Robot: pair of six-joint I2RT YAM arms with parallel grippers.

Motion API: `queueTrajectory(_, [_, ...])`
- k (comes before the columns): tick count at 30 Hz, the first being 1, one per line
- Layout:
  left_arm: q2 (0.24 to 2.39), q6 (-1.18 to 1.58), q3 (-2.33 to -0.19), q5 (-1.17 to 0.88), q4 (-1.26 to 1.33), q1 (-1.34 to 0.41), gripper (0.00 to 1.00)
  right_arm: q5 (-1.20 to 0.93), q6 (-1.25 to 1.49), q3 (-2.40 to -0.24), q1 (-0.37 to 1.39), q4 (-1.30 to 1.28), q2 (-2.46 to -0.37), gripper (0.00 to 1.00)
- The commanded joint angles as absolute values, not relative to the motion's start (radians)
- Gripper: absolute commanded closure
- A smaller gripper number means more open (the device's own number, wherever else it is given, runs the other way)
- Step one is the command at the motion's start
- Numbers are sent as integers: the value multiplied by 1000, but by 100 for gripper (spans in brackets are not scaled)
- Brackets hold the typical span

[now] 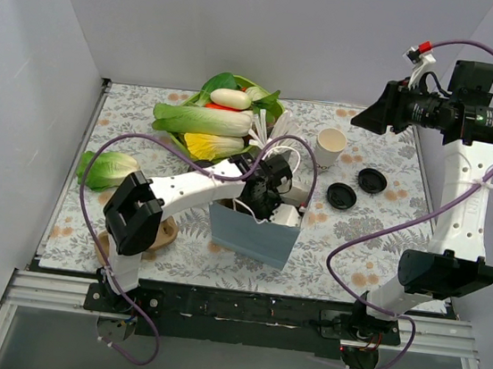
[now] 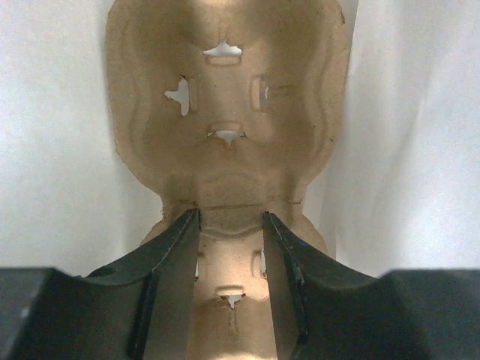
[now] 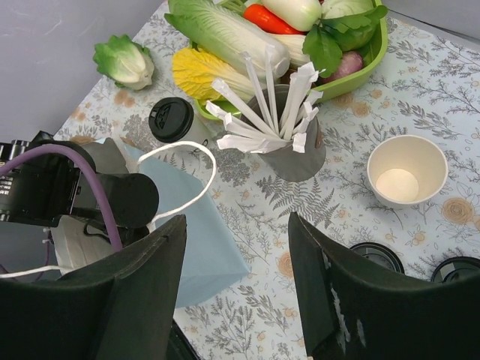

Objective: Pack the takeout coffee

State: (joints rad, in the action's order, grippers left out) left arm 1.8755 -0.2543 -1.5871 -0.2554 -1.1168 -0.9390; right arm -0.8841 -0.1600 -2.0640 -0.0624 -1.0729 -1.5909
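A takeout coffee cup (image 3: 174, 121) with its black lid on stands beside the green bowl, just behind the blue paper bag (image 3: 196, 225). Another cream paper cup (image 1: 329, 147) stands open and lidless at the back right; two loose black lids (image 1: 341, 196) lie near it. My left gripper (image 1: 262, 201) reaches down into the bag (image 1: 252, 236). In the left wrist view it (image 2: 231, 216) is closed across the waist of a brown cardboard cup carrier (image 2: 225, 97). My right gripper (image 3: 236, 219) hangs open and empty high over the table, also seen from above (image 1: 369, 116).
A grey metal cup of white straws (image 3: 289, 142) stands between the two paper cups. The green bowl (image 3: 352, 71) of vegetables sits at the back. A loose lettuce (image 1: 104, 170) lies at the left, and a cardboard cup carrier lies by the left arm.
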Motion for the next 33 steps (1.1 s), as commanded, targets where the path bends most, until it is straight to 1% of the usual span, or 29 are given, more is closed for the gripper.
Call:
queueTrajectory(1, [1822, -259, -1520, -276, -1077, -934, 100, -913, -160, -2048, -61, -1051, -1543, 36])
queueTrajectory(12, [1766, -144, -1401, -327, -930, -934, 100, -925, -158, -2003, -63, -1057, -1514, 36])
queueTrajectory(15, [1755, -132, -1368, -330, -917, -934, 97, -931, -155, -1996, -63, -1055, -1509, 36])
queueTrajectory(16, [1753, -127, -1364, -327, -914, -933, 94, -933, -153, -1994, -63, -1055, -1511, 36])
queueTrajectory(17, [1747, -121, -1364, -318, -911, -934, 84, -933, -153, -1994, -63, -1054, -1509, 36])
queueTrajectory(19, [1744, -100, -1374, -308, -910, -934, 73, -936, -155, -1993, -63, -1055, -1508, 36])
queueTrajectory(20, [1735, -97, -1388, -310, -913, -934, 65, -936, -156, -1990, -61, -1054, -1508, 36])
queueTrajectory(22, [1715, -94, -1391, -307, -901, -934, 55, -937, -156, -1983, -63, -1052, -1505, 36])
queueTrajectory(23, [1700, -94, -1390, -307, -890, -934, 48, -940, -158, -1980, -63, -1051, -1503, 36])
queueTrajectory(27, [1686, -97, -1442, -316, -922, -934, 41, -943, -158, -1979, -63, -1046, -1502, 36])
queueTrajectory(28, [1678, -97, -1448, -316, -928, -934, 38, -945, -158, -1980, -63, -1048, -1500, 36])
queueTrajectory(29, [1665, -94, -1447, -318, -910, -934, 16, -945, -160, -1979, -63, -1046, -1499, 36])
queueTrajectory(30, [1625, -95, -1442, -324, -894, -934, 13, -942, -161, -1980, -63, -1049, -1497, 36])
queueTrajectory(33, [1563, -104, -1401, -342, -828, -934, 11, -942, -166, -1968, -63, -1055, -1490, 36])
